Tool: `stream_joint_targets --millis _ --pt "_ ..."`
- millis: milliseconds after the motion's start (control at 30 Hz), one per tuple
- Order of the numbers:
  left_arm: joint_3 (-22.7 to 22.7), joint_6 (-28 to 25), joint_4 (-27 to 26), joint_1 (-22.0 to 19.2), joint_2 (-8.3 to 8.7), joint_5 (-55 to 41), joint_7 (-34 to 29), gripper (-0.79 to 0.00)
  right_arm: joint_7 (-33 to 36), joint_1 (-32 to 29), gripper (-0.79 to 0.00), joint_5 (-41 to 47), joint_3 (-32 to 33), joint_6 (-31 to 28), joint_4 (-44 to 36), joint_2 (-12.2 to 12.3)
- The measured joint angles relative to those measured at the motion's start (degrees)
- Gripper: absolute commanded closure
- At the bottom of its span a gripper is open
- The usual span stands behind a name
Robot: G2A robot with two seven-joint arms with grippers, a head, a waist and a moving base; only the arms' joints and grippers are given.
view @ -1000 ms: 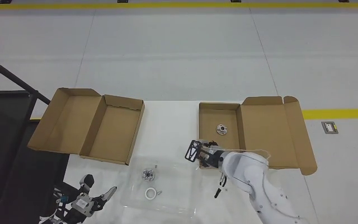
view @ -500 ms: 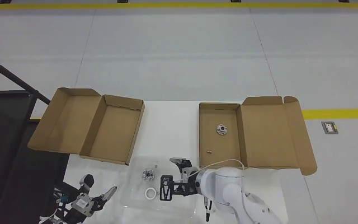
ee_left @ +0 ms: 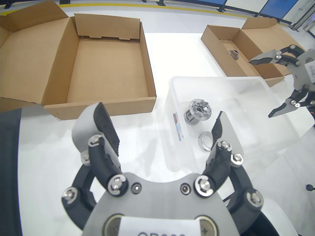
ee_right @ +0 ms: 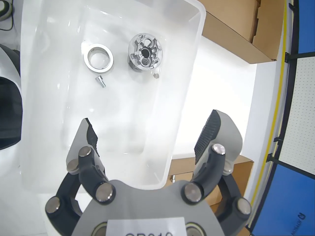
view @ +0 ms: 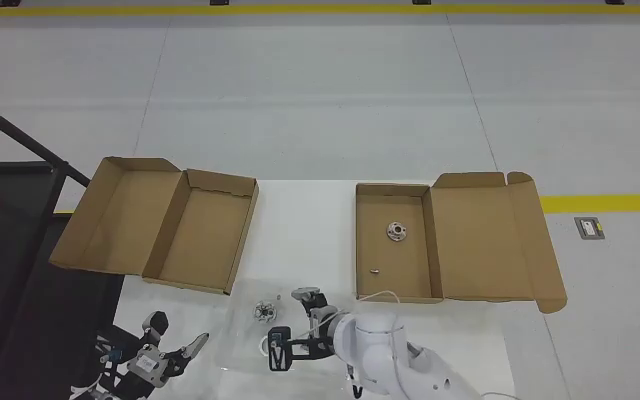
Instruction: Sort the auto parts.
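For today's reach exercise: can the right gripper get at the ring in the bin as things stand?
Probably yes: the right gripper is open above the lidless bin, and nothing covers the ring, though a pin lies beside it.

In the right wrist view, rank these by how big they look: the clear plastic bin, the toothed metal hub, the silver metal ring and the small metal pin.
1. clear plastic bin
2. toothed metal hub
3. silver metal ring, only slightly smaller
4. small metal pin
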Motion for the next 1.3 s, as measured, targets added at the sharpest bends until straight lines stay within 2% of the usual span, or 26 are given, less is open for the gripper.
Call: stream_joint_targets --millis 33,67,133,300,567,1033,1300 --pt "0.0 0.0 0.0 0.0 0.0 0.0 0.0 -0.785 -0.87 0.87 -0.739 -1.01 -1.3 0.18 1.15 -0.39" --pt "0.0 0.0 0.0 0.0 0.0 0.0 0.0 -0.785 -1.52 1.48 -0.554 -1.71 -2.16 0.35 2.05 -0.67" --pt "0.0 0.0 0.0 0.0 0.0 0.0 0.0 -0.785 -2.89 2.69 -0.391 -2.85 -3.94 0.44 4.02 -1.3" --pt "0.0 0.0 0.0 0.0 0.0 0.0 0.0 -0.785 -2.29 4.22 -0.385 -3.82 -6.98 0.08 7.31 -2.72" --pt "0.0 0.0 0.0 0.0 0.0 0.0 0.0 -0.785 -2.58 6.73 -0.357 0.08 -8.78 -3.9 12.95 -4.78" --pt "0.0 0.0 0.0 0.0 0.0 0.0 0.0 -0.785 -7.11 11.46 -0.299 2.69 -13.56 -7.45 23.53 -8.98" --pt "0.0 0.0 0.0 0.0 0.0 0.0 0.0 -0.785 -5.8 13.34 -0.277 3.24 -15.62 -6.83 29.12 -11.63"
